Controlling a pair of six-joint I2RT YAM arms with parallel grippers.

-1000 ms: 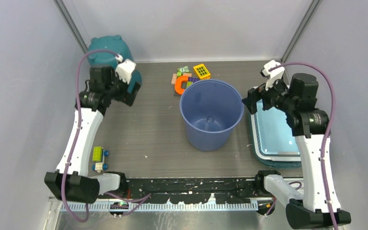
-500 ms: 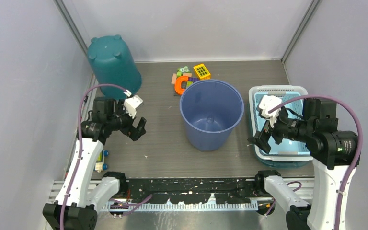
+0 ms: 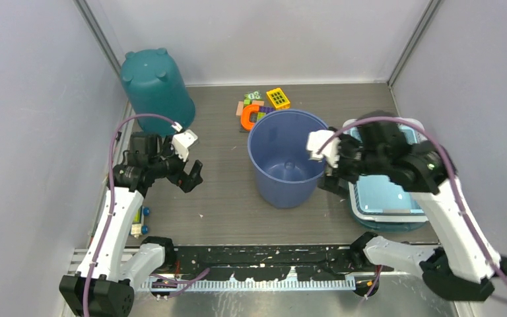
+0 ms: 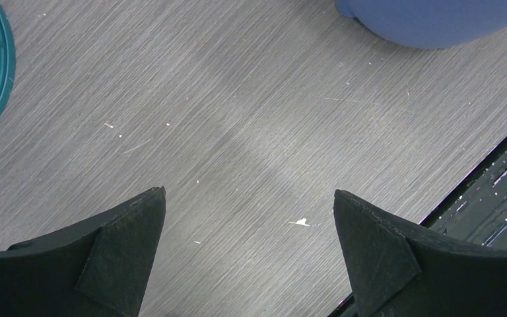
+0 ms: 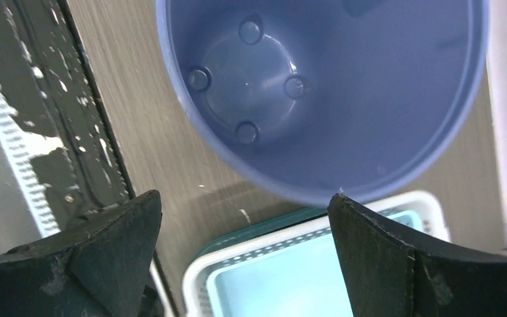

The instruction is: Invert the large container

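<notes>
From above, the large blue container point(image 3: 290, 165) stands upright in the middle of the table point(image 3: 218, 198), with its mouth up. In the left wrist view, the left gripper point(image 4: 249, 198) is spread wide over the streaked grey surface and holds nothing. In the right wrist view, the right gripper point(image 5: 244, 198) is also spread and empty over the container's smooth round rim. Four round bumps mark its bottom.

The work surface is a grey wood-grain table point(image 3: 218, 198) flecked with small white specks. Plain pale grey walls point(image 3: 257, 39) enclose it on three sides, joined at the rear by slanting metal corner posts point(image 3: 99, 36). A black strip point(image 3: 264, 254), apparently chipped or paint-spattered, runs along the near edge.
</notes>
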